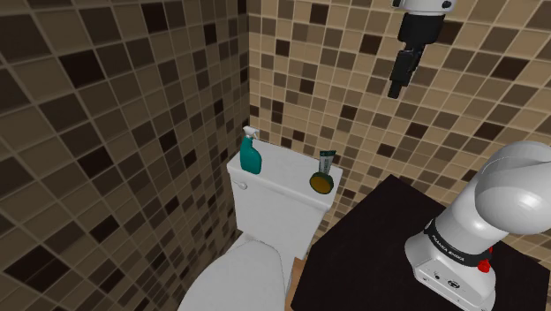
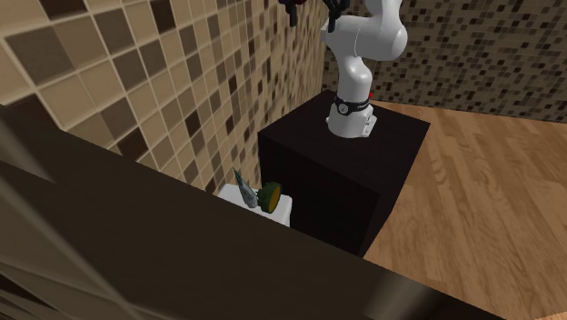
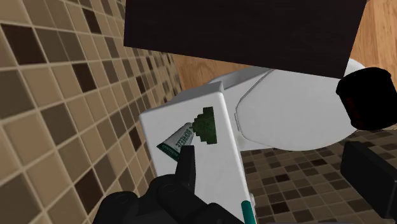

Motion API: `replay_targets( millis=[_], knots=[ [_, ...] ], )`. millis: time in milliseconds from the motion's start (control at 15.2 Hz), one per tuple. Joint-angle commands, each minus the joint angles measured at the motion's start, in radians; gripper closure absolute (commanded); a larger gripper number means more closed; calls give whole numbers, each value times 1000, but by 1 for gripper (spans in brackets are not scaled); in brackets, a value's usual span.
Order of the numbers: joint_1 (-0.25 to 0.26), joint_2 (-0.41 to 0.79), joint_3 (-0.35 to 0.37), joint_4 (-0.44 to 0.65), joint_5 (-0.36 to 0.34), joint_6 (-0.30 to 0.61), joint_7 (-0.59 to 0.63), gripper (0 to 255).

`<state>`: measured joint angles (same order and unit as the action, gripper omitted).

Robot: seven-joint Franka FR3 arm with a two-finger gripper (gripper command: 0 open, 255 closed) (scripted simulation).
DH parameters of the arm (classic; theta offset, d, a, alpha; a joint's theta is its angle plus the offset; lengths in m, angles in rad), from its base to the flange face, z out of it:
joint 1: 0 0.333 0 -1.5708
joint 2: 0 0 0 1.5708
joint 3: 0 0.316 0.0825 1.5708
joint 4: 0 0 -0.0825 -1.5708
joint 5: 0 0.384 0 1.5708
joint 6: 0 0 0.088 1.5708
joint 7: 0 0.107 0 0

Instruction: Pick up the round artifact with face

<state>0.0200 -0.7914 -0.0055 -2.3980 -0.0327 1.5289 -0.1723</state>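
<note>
The round artifact (image 1: 320, 183) is a dark green disc with an orange-yellow face. It stands on edge at the end of the white toilet tank lid (image 1: 275, 183) nearest the stand, leaning by a small grey-green tube (image 1: 327, 162). In the second exterior view the round artifact (image 2: 269, 197) sits just beside the black stand. From the wrist, the round artifact (image 3: 207, 125) appears edge-on, far beyond the fingers. My gripper (image 1: 395, 90) hangs high by the tiled wall, well above and apart from the disc. Its fingers (image 3: 188, 165) stand wide apart with nothing between them.
A teal spray bottle (image 1: 252, 152) stands at the tank's other end. The toilet bowl lid (image 1: 237, 276) lies below the tank. Tiled walls close in behind and beside the toilet. The black stand (image 1: 371, 256) borders the tank, and wood floor (image 2: 472, 209) lies beyond.
</note>
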Motion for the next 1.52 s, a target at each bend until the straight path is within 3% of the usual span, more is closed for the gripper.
replay_targets(
  millis=[0,726,1452],
  knots=[
    [0,0,0,0,0,0,0,0],
    [-4,182,-16,-234,-32,414,-14,0],
    [-20,579,-28,-288,-79,863,-10,0]
  ],
)
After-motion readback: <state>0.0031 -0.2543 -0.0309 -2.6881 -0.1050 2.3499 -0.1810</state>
